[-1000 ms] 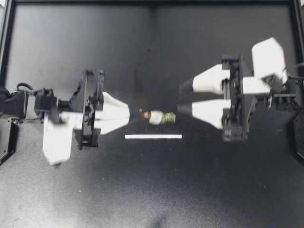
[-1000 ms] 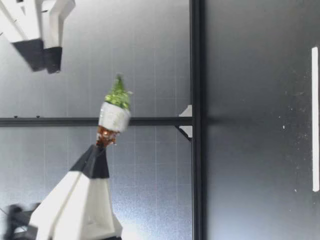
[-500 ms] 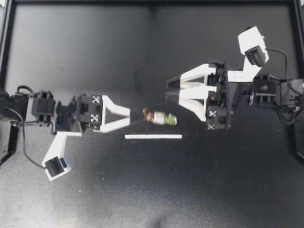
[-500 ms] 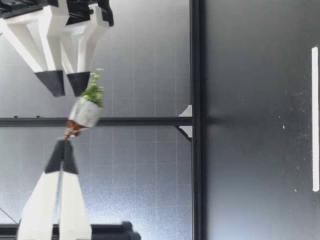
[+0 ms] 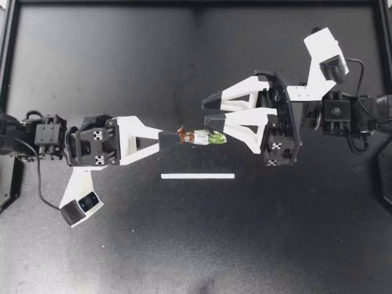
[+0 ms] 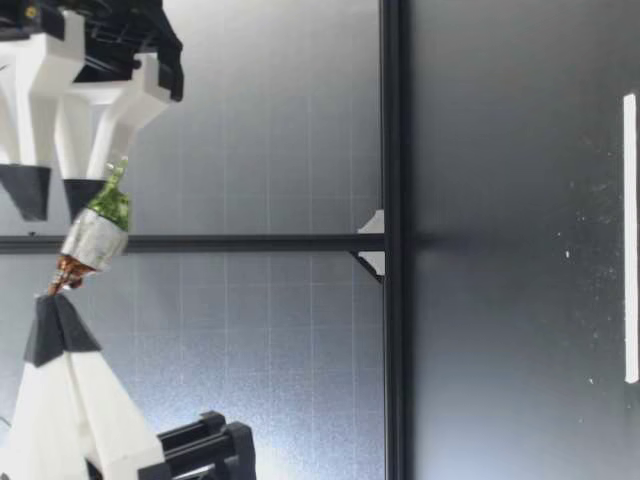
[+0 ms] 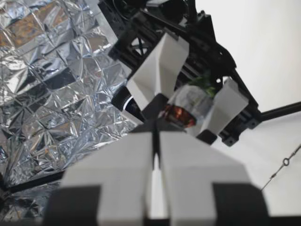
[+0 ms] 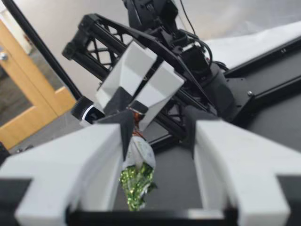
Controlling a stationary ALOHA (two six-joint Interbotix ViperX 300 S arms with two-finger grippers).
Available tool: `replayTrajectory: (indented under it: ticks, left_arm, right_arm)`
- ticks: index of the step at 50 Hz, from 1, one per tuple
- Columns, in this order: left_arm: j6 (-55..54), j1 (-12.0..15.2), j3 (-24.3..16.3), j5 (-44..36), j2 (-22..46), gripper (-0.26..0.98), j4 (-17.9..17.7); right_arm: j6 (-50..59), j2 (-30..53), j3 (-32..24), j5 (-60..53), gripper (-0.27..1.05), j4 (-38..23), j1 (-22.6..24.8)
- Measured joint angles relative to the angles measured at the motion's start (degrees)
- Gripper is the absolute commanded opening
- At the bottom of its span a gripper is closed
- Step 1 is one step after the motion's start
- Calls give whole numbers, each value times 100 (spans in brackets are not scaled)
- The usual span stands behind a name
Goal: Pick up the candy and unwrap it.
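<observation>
My left pincer (image 5: 166, 139) was clamped tight on the brown twisted end of the candy (image 5: 201, 137), holding it up in the air well above the counter (image 5: 110, 245). My right pincer (image 5: 211, 110) was spread wide, with the candy's green end sitting between its fingers (image 8: 235, 160), close against one, not gripped.

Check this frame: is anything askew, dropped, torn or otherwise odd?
Nothing stands out. My left gripper is shut on the candy at its brown twisted end and holds it above the table. The green end sits between my right gripper's open jaws, close beside one of them. It looks fully wrapped.
</observation>
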Motion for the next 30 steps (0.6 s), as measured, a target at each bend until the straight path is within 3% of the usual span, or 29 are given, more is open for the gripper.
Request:
replayTrajectory:
  ticks: [30]
  left_arm:
    - [-18,-18,-105,-53,44,-16,62]
  right_arm:
    - [729,308,-70,-299,53,-633,0]
